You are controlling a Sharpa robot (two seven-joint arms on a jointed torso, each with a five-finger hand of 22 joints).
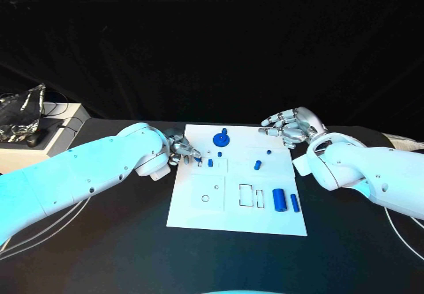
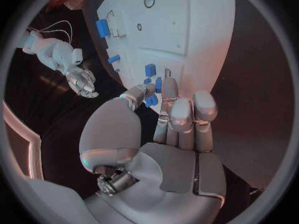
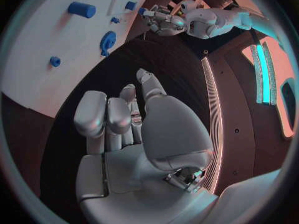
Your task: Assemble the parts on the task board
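Left hand (image 1: 181, 151) pinches a small blue part (image 1: 200, 161) at the task board (image 1: 237, 220); right hand (image 1: 287, 126) hangs empty, fingers curled.

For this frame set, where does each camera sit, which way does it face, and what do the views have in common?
Head view: on the robot's head, looking down at the black table and task board; both white arms show.
Left wrist view: behind the left robot hand, facing the task board, fingertips at a small blue part.
Right wrist view: behind the right robot hand, facing the board's far edge and the blue gear.
Shared: each wrist view also shows the other robot hand; all show the board.
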